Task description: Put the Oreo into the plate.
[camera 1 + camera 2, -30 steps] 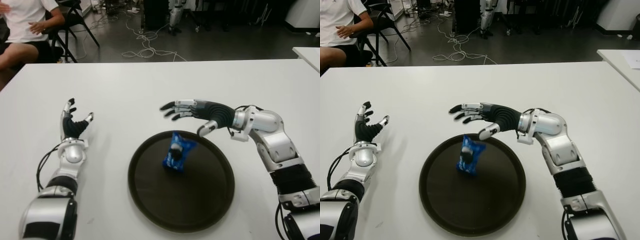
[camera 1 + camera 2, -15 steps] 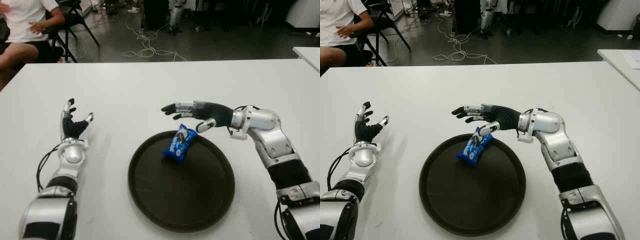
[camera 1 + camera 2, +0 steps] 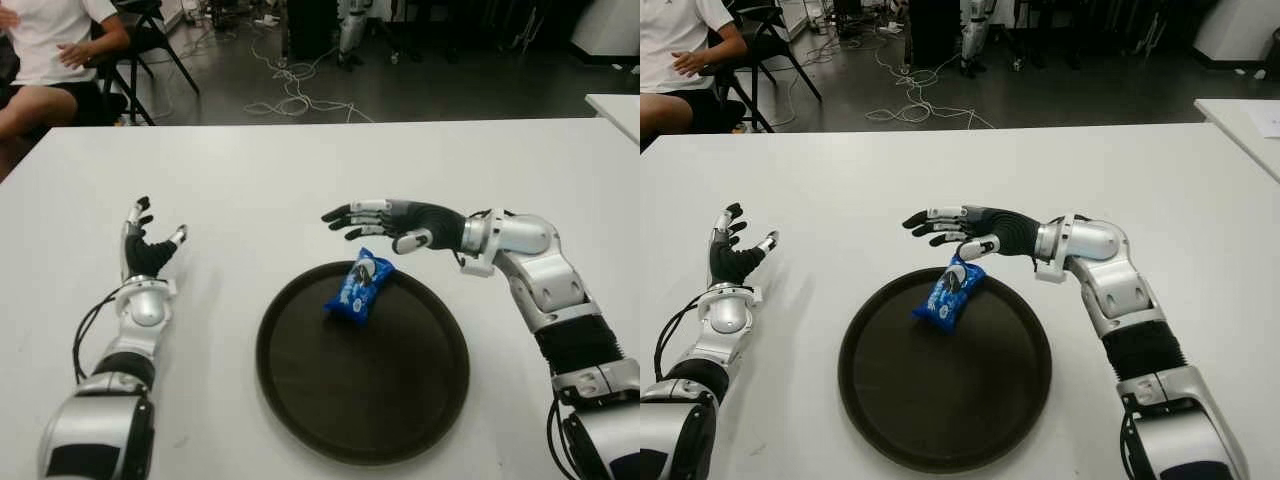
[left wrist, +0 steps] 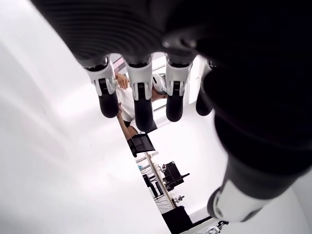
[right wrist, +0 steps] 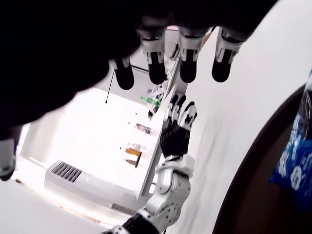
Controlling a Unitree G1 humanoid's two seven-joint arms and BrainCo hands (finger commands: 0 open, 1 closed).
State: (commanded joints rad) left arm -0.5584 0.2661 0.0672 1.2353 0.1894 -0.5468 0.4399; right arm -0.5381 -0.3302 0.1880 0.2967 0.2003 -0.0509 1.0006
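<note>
Looking at the round dark plate [image 3: 400, 400] as your landmark, you see the blue Oreo packet [image 3: 358, 286] lying inside it, on the far part of its floor near the far rim, its upper end tipped toward that rim. A second ago the packet stood more upright and blurred in the same part of the plate; half a second ago it had already come to the slant it has now, and it has not shifted since.

Your right hand [image 3: 385, 222] hovers just beyond the plate's far rim, above the white counter [image 3: 300, 170], fingers [image 3: 940, 221] stretched out and spread, holding nothing. The thumb [image 3: 412, 240] that half a second ago hung close over the packet's upper end now sits a little higher and clear of it; the forearm has also drawn slightly up and away from the plate. The right wrist view shows the four fingertips apart, with the packet off to one side on the dark plate floor.

Your left hand [image 3: 146, 246] shows well to the left of the plate, fingers upward and loosely spread, empty, in the same place as in both earlier moments.

A seated person [image 3: 45, 60] is at the counter's far left corner.
</note>
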